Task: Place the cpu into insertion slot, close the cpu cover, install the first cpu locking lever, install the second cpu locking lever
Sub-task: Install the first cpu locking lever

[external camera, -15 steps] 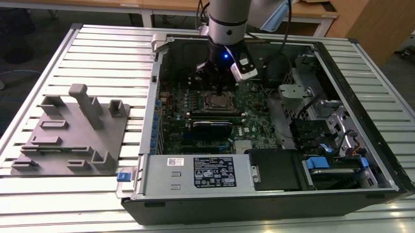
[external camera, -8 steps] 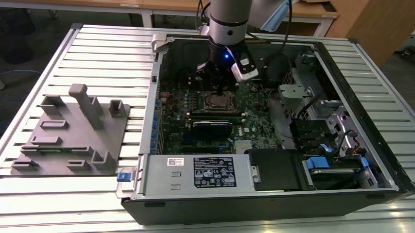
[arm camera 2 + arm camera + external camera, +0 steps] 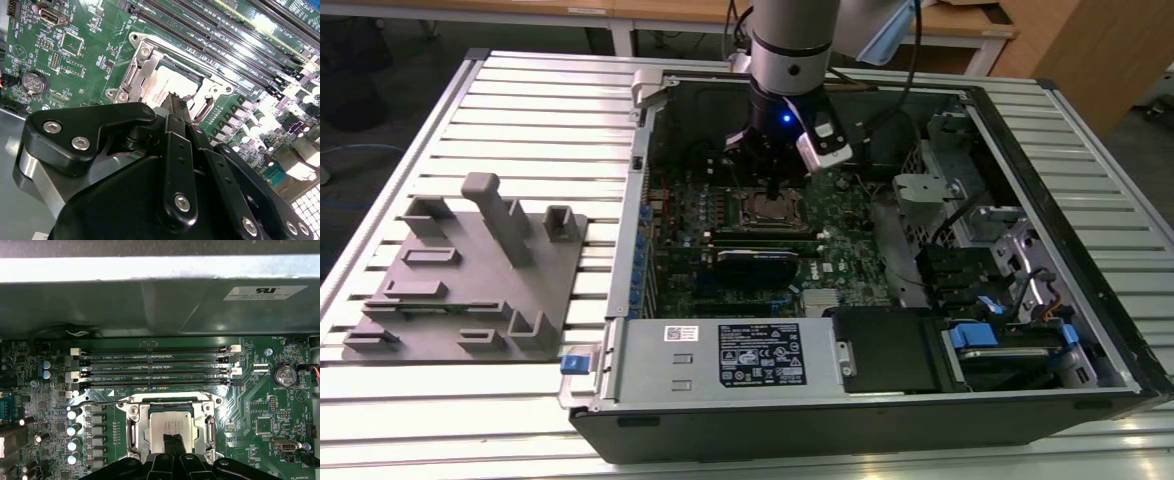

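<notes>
Jaws are pressed tight together and hold nothing. Their tips are right at the cpu (image 3: 170, 424), which sits in the insertion slot (image 3: 133, 415).

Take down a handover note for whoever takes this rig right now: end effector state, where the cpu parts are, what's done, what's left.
End effector: shut, tip down over the cpu; contact cannot be told.
The cpu lies flat in the insertion slot on the green board.
Cpu cover: the silvery frame looks to lie down around the cpu.
Done: cpu placed; cover apparently closed.
Left: both locking levers. A wire lever sticks out from the slot's corner by the memory slots; whether it is latched cannot be told.
</notes>
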### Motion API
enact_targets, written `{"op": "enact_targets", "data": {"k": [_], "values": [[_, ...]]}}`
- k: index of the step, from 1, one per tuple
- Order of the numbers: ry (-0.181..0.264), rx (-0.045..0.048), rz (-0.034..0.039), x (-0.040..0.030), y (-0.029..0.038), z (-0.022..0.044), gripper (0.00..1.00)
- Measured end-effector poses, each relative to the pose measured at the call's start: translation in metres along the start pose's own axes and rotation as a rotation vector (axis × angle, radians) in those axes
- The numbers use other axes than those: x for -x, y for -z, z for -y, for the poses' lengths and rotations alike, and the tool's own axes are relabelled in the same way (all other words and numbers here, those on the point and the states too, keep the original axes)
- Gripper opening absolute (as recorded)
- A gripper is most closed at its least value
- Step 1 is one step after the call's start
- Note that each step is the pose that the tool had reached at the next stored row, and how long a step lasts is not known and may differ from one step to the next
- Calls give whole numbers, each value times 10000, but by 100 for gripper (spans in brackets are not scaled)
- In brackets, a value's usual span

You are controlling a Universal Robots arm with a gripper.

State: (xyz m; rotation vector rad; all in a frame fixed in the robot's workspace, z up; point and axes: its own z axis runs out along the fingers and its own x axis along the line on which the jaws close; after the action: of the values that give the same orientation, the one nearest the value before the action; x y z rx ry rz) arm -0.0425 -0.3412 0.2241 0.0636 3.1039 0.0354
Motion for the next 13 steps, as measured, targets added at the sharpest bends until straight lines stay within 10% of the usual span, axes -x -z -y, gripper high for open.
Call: {"op": "enact_targets", "data": {"k": [13], "values": [[1, 3, 0, 5, 122, -3, 11]]}}
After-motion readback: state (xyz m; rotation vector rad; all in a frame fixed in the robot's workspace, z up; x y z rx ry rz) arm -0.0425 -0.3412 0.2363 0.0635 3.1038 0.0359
